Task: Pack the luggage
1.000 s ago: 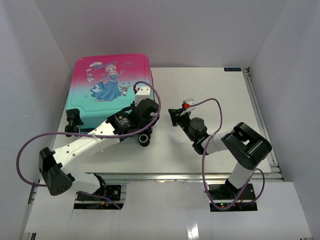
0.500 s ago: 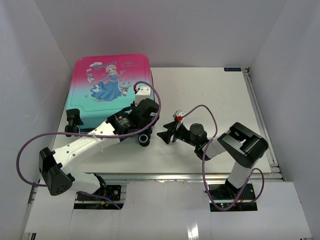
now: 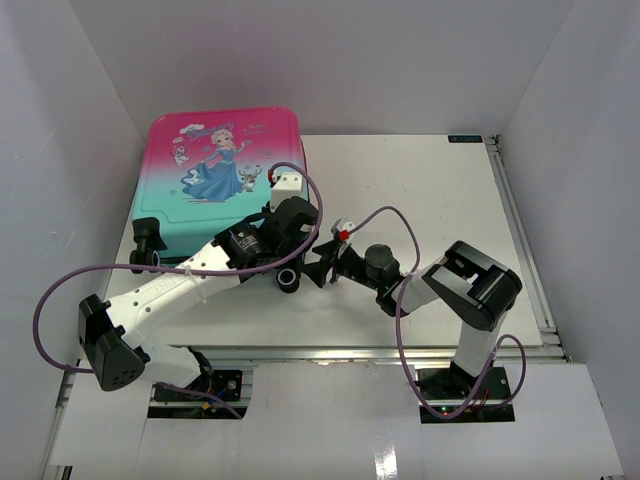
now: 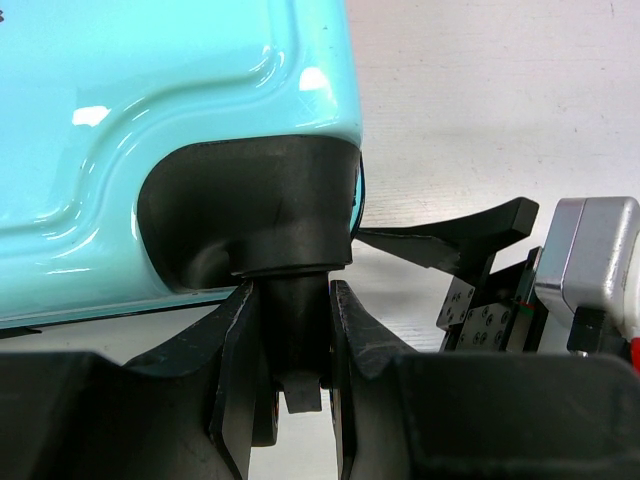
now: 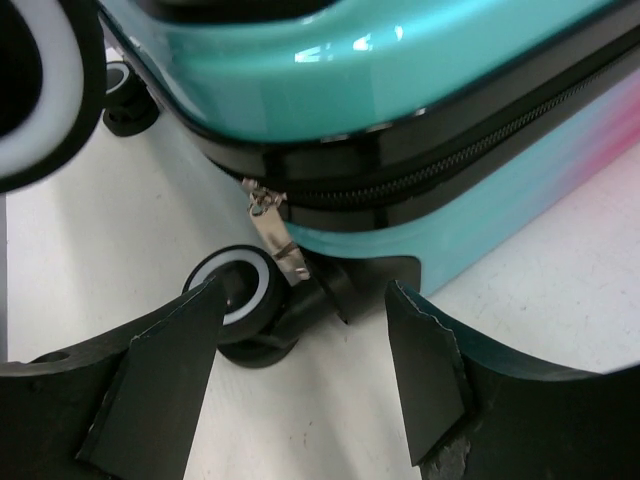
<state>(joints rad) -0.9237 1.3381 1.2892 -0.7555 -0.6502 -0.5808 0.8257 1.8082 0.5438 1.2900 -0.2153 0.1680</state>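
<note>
- My right pincer point(image 5: 305, 300) went from shut to wide and swung in; suitcase point(image 5: 400, 60) zip pull point(image 5: 275, 235) now just ahead, between its fingers.
- Left pincer point(image 4: 291, 300) clamps the wheel post point(image 4: 295, 345).
- Zip work likely next.

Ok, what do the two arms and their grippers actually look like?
The left arm and right arm match: white links, black joints, a purple cable looping off each. Fingers are black and tapered. The left wrist carries a white block; the right, a red dot.
</note>
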